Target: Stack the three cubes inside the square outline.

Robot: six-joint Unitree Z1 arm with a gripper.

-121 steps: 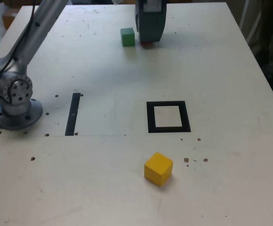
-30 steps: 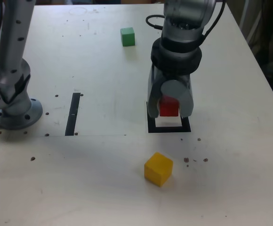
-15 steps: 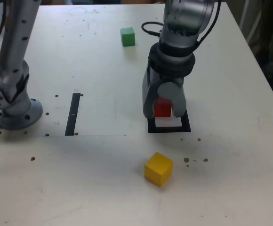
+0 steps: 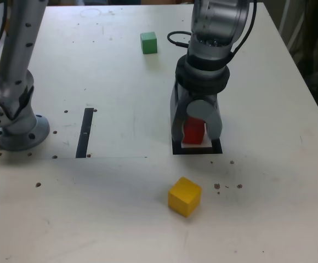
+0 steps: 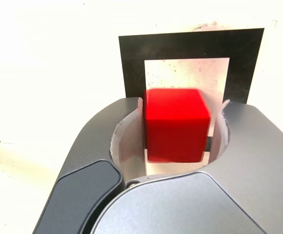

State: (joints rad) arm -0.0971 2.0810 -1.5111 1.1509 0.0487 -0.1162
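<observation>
The red cube (image 4: pixel 193 131) (image 5: pixel 175 124) sits low over the white centre of the square outline (image 4: pixel 177 149) (image 5: pixel 190 44), and it is blurred in the wrist view. My gripper (image 4: pixel 196 137) (image 5: pixel 181 105) straddles it from above, open, with a slim gap showing between the cube and one jaw. Toward the front of the table, the yellow cube (image 4: pixel 184 196) lies below the outline in the exterior view. At the far side of the table rests the green cube (image 4: pixel 148 42).
The arm's base (image 4: pixel 16 129) is bolted at the exterior view's left. A thin black strip (image 4: pixel 84 132) lies between the base and the outline. Small screw holes dot the pale table (image 4: pixel 268 181).
The gripper has lowered the red cube onto the square's centre and its jaws have spread apart from it. Four seconds ago it was at the far side beside the green cube.
</observation>
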